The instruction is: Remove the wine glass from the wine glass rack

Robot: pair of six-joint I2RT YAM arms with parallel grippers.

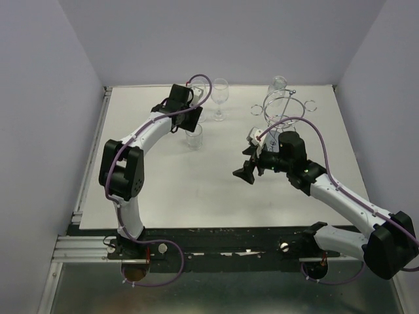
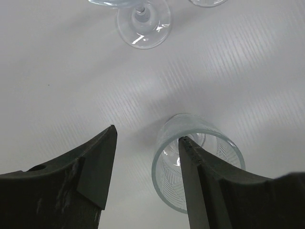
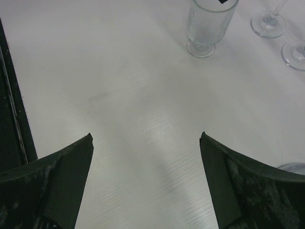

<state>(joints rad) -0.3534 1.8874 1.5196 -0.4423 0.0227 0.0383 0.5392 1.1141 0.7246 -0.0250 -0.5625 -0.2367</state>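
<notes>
White tabletop [image 1: 196, 203], walled in grey on three sides, carries the wine glass rack [image 1: 287, 108] near its far right corner, close to the back edge. The wine glass [image 1: 278, 84] shows at the rack's far side, against the ring top; whether it hangs from a loop or stands behind cannot be told. The right gripper [image 3: 145, 140] hovers just in front of the rack and to its left, jaws spread wide and holding nothing, with bare surface beneath them. A second wine glass [image 1: 219, 98] stands upright near the back edge, left of the rack and apart from it. The ribbed glass [image 1: 194, 136] stands upright in front of that one. The left gripper [image 2: 147, 133] hangs above the ribbed glass, jaws parted and empty, its right finger crossing the rim in the wrist view. Open surface runs from the glasses to the near edge between both arms.
</notes>
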